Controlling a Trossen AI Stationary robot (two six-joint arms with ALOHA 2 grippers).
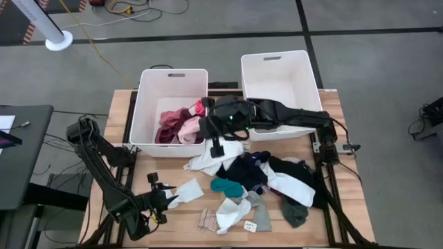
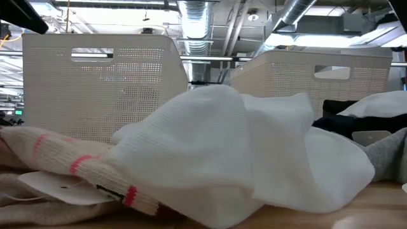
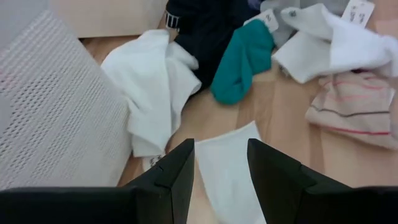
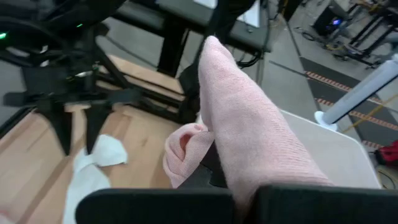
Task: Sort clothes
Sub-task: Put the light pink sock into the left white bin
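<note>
A pile of clothes [image 1: 266,176] lies on the wooden table: black, white, grey and a teal sock [image 1: 227,187]. Maroon and pink garments [image 1: 168,128] lie in the left white bin [image 1: 147,97]. My right gripper [image 1: 206,128] reaches over that bin's right wall and is shut on a pink knit garment [image 4: 242,124]. My left gripper [image 3: 221,146] is open at the near left. Its fingers stand on either side of the near end of a flat white sock [image 3: 227,177], which also shows in the high view [image 1: 187,188]. I cannot tell whether they touch it. My right gripper pinches the pink knit garment between its two fingers, near one bunched end [image 4: 249,180]. The cloth runs forward past the fingers, with a fold [image 4: 186,146] curling beside it. The fingers hide the place of contact, so I cannot tell how many layers they hold.
The right white bin [image 1: 277,69] stands beside the left one at the table's far edge. A beige striped sock [image 3: 354,106] and white pieces with paper tags [image 1: 235,214] lie near the front edge. In the low view a white cloth [image 2: 241,146] blocks most of the table.
</note>
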